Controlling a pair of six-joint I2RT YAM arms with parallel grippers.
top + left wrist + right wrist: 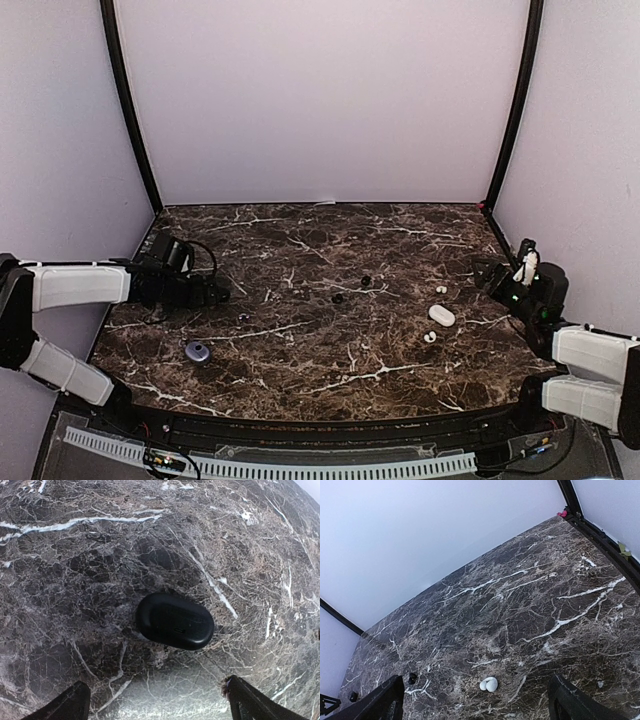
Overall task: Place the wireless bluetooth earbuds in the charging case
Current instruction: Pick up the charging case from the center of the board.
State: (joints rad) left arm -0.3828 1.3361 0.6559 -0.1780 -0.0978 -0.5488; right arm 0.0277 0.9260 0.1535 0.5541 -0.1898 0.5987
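A shut black oval charging case (175, 621) lies on the marble just ahead of my open left gripper (155, 681), which holds nothing. From above, that left gripper (220, 291) is at the table's left side. Two black earbuds (366, 280) (337, 297) lie near the middle. A white charging case (441, 315) sits right of centre, between one white earbud (441, 290) and another (429, 337). My right gripper (488, 272) hovers open and empty at the right edge. In its wrist view a white earbud (489, 684) lies beyond the open right gripper (477, 676), and a black earbud (412, 678) lies farther left.
A small blue-grey oval object (197, 350) rests near the front left of the marble table (300, 240). Black frame posts (130, 110) and white walls close in the back and sides. A red scrap (562, 514) sits at the far corner.
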